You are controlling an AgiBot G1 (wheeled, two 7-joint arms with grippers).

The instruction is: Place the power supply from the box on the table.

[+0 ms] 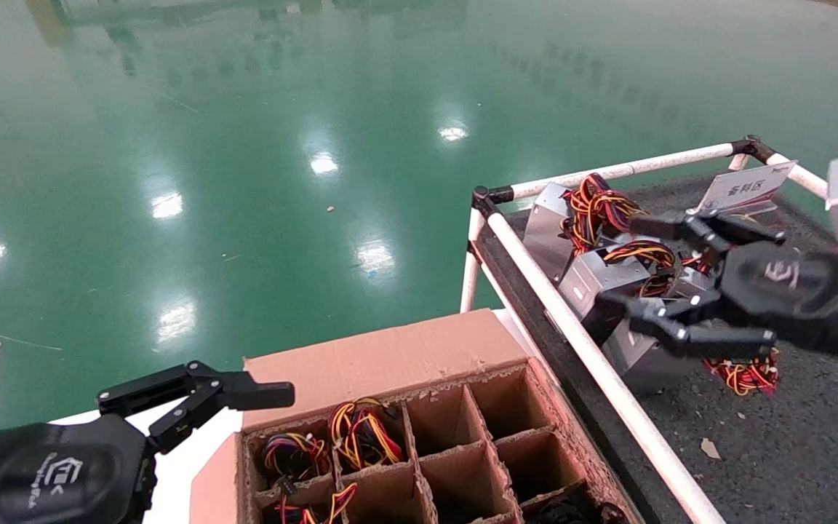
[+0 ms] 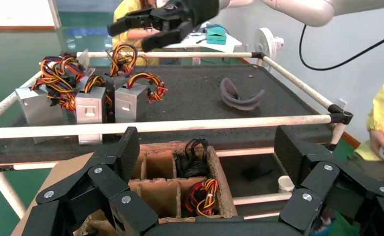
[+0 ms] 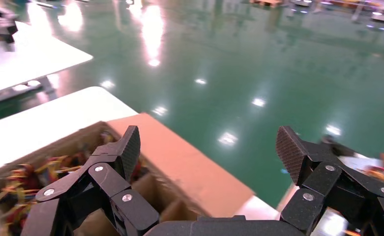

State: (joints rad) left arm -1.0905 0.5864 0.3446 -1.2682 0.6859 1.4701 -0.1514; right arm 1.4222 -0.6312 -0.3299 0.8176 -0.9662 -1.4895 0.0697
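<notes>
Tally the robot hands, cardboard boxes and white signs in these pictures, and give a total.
Robot hands: 2 (left hand, right hand)
cardboard box: 1
white sign: 1
Total: 4

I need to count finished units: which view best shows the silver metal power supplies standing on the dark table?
The left wrist view: the silver metal power supplies stand in a row behind the white rail. In the head view, the right tool partly covers them. The right wrist view shows some only blurred, at its lower right edge.

I see the dark grey rough counter (image 1: 790, 451) carrying silver metal wired units (image 1: 612, 280), a white sign (image 1: 743, 188) and a grey curved strap (image 2: 241, 96).
</notes>
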